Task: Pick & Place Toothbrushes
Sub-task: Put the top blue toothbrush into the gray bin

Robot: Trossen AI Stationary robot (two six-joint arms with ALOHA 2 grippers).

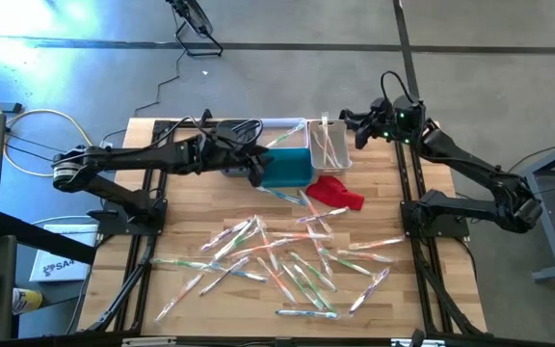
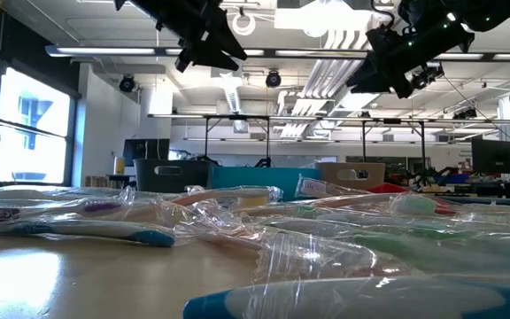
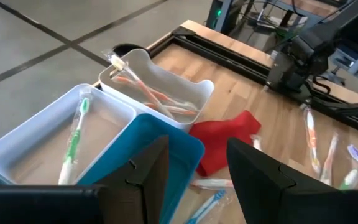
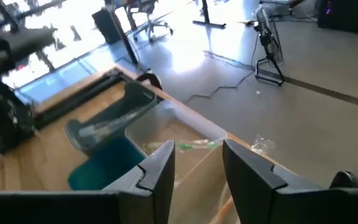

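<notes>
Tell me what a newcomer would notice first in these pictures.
The scatter of wrapped toothbrushes across the near half of the wooden table stands out first. Behind it lies a red cloth beside a row of bins, the teal bin brightest. Both arms hang above those bins, left end effector and right end effector open and empty.

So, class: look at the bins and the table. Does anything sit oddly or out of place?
Yes. A red cloth lies crumpled beside the teal bin, among scattered toothbrushes. In the white bin, one orange brush pokes out over the rim.
</notes>
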